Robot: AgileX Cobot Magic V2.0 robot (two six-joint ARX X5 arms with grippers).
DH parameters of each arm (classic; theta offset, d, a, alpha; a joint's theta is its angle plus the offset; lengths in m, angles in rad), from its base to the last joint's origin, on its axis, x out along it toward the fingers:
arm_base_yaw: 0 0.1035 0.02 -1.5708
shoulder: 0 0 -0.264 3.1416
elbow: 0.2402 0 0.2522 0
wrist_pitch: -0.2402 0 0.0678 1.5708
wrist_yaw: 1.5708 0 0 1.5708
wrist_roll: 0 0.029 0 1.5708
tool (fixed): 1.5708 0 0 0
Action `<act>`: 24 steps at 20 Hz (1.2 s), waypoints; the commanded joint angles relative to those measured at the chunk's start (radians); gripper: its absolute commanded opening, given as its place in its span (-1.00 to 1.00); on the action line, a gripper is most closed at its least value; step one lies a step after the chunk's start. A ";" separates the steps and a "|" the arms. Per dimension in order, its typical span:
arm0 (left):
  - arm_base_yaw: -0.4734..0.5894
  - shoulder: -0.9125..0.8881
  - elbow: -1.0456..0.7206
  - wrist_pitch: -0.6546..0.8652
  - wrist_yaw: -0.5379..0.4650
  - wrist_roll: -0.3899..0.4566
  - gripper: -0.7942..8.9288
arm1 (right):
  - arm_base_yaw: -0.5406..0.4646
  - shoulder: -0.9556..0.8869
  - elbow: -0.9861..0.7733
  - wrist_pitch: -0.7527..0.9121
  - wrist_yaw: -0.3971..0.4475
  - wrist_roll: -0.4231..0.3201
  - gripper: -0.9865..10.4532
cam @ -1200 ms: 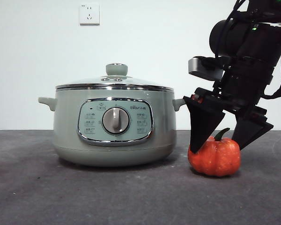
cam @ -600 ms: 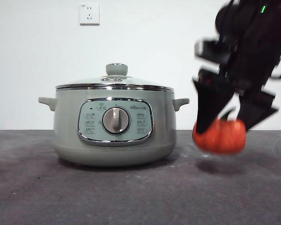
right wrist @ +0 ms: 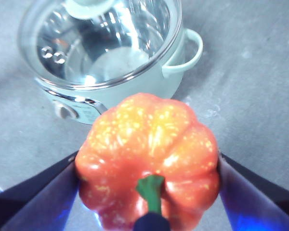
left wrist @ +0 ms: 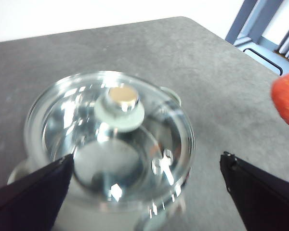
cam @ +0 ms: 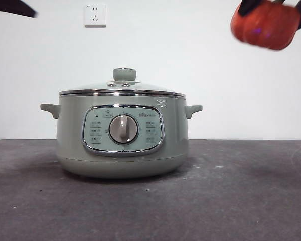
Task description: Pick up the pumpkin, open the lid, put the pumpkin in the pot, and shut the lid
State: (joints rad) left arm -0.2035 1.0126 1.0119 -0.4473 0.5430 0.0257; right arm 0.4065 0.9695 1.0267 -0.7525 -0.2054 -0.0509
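Right tool clamped on the pumpkin, one jaw on each side, high at the front view's top right, well above the worktop and off to the side of the pot. Left tool spread wide, empty, hovering high to the left of the lid, which sits on the pot, knob untouched. Wall socket behind. Nothing between pumpkin and pot. A second ago the pumpkin sat on the worktop beside the pot; now it's lifted clear.
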 commanded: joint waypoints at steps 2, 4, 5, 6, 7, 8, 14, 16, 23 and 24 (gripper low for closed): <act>-0.069 0.190 0.129 0.079 -0.031 0.005 0.77 | 0.002 -0.050 0.002 -0.010 -0.004 0.016 -0.85; -0.111 0.312 0.223 0.084 -0.079 0.036 0.77 | 0.002 -0.074 0.002 -0.018 -0.004 0.017 -0.85; -0.129 0.365 0.262 0.084 -0.110 0.055 0.77 | 0.002 -0.081 0.002 -0.020 -0.004 0.017 -0.85; -0.146 0.410 0.293 0.086 -0.138 0.058 0.77 | 0.002 -0.087 0.002 -0.020 -0.003 0.017 -0.85; -0.164 0.460 0.325 0.089 -0.159 0.062 0.77 | 0.002 -0.090 0.002 -0.020 -0.003 0.017 -0.85; -0.175 0.501 0.349 0.096 -0.166 0.075 0.77 | 0.002 -0.092 0.002 -0.020 -0.003 0.017 -0.85; -0.220 0.630 0.370 0.135 -0.258 0.113 0.77 | 0.002 -0.093 0.002 -0.019 -0.002 0.016 -0.85; -0.224 0.646 0.370 0.133 -0.274 0.128 0.77 | 0.002 -0.093 0.002 -0.019 -0.001 0.016 -0.85; -0.239 0.682 0.370 0.118 -0.281 0.134 0.77 | 0.002 -0.093 0.002 -0.012 0.003 0.016 -0.85; -0.242 0.682 0.370 0.117 -0.285 0.134 0.68 | 0.002 -0.093 0.002 -0.012 0.003 0.016 -0.85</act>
State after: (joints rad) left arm -0.4419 1.6878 1.3804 -0.3309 0.2623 0.1486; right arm 0.4065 0.8795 1.0267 -0.7719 -0.2054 -0.0437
